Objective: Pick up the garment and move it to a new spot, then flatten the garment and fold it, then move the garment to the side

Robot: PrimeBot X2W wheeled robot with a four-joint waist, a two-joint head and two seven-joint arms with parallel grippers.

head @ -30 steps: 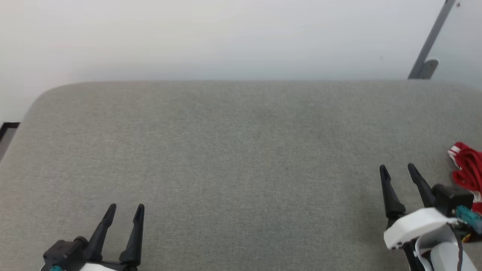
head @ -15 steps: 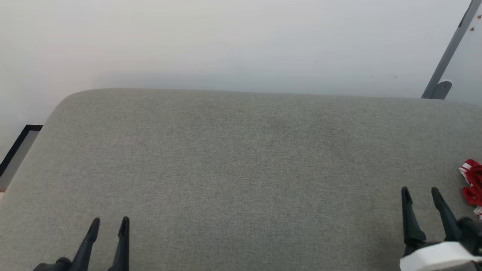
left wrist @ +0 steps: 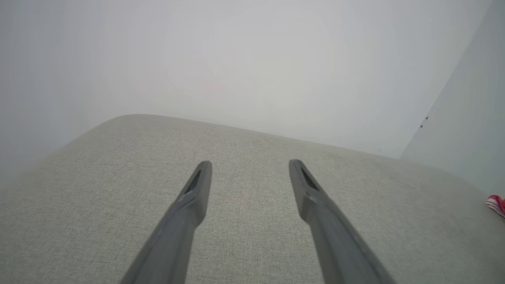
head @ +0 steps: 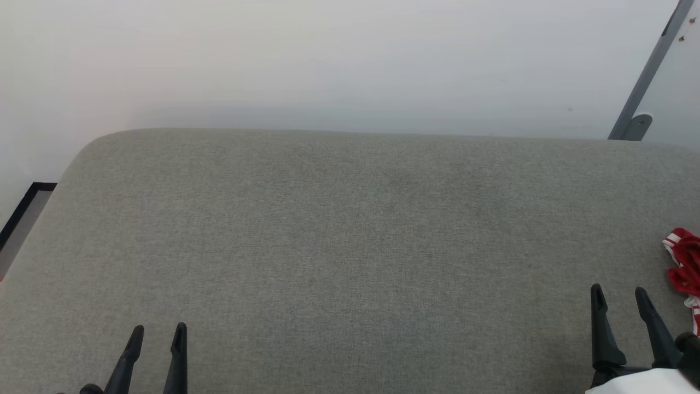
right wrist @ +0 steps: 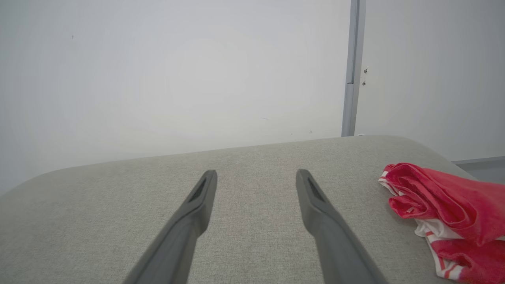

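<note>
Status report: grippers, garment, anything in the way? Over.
Left gripper open, empty. Right gripper open, empty. Garment bunched on grey cushion, just right of right gripper, untouched. No obstacle seen between them.

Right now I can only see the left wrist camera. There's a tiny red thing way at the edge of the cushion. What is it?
Observer: That's the garment, a crumpled red shirt with white, red-striped trim, lying on the grey cushion.
Operator: Is the other hand holding it?
Observer: No. The right gripper is open with nothing between its fingers, and the shirt lies apart from it, off to its right.
Operator: What's behind the shirt?
Observer: A grey strip runs up the white wall just past the cushion's far edge.
</note>
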